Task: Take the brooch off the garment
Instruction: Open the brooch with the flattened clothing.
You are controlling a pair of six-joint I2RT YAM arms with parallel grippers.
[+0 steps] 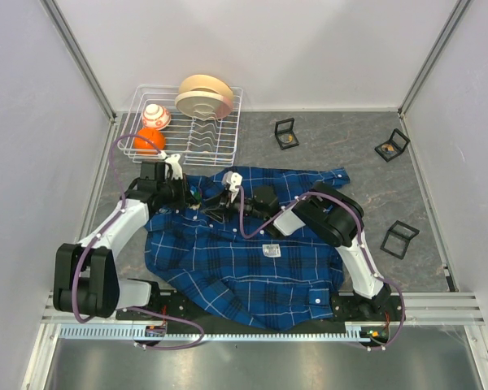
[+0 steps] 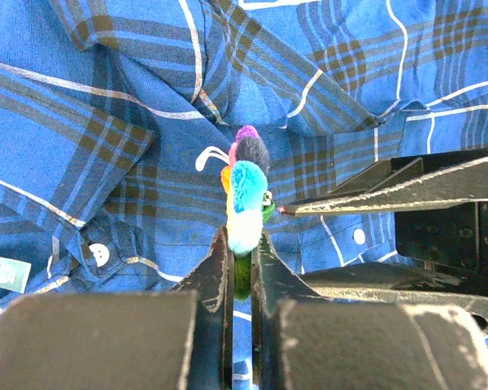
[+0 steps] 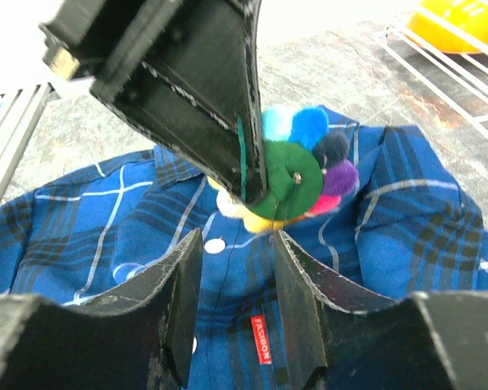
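The wire rack (image 1: 228,122) at 11 o'clock holds an orange bowl (image 1: 149,140), a white patterned bowl (image 1: 156,116) and tan dishes (image 1: 203,96). The left gripper (image 2: 241,244) is clamped on the pompom brooch (image 2: 246,195), at the shirt's (image 1: 252,268) 11 o'clock. The right gripper (image 3: 237,244) stands open beside it, empty.

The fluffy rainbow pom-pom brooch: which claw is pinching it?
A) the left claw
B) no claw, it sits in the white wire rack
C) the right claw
A: the left claw is shut on the fluffy rainbow pom-pom brooch over the dark-blue plaid shirt, while the right claw waits open beside it with nothing between its fingers.
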